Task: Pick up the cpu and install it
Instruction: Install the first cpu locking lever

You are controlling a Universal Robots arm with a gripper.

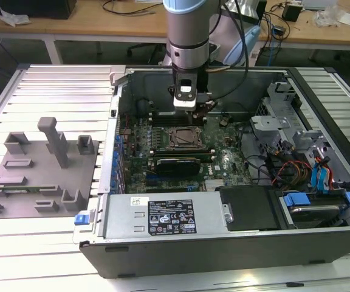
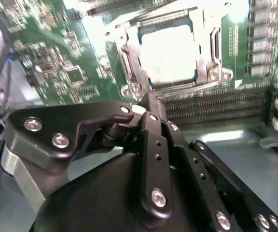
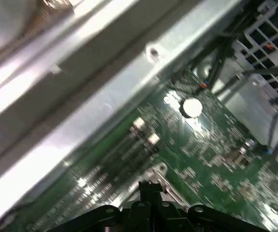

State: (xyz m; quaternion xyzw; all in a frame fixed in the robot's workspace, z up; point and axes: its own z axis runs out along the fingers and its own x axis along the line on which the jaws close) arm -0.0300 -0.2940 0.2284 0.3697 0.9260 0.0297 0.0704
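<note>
The cpu (image 2: 170,54) sits in the socket (image 2: 170,48) — at 12 o'clock of the gripper (image 2: 148,104). Fingers clenched together, grasping nothing.

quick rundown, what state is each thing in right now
cpu: lying flat in the socket, not held
socket: frame down around the chip, its top uncovered
gripper: shut, empty, just beside the socket
computer case: side panel off, interior exposed
grey tray: on the slatted table, at the case's exterior-view left
</note>
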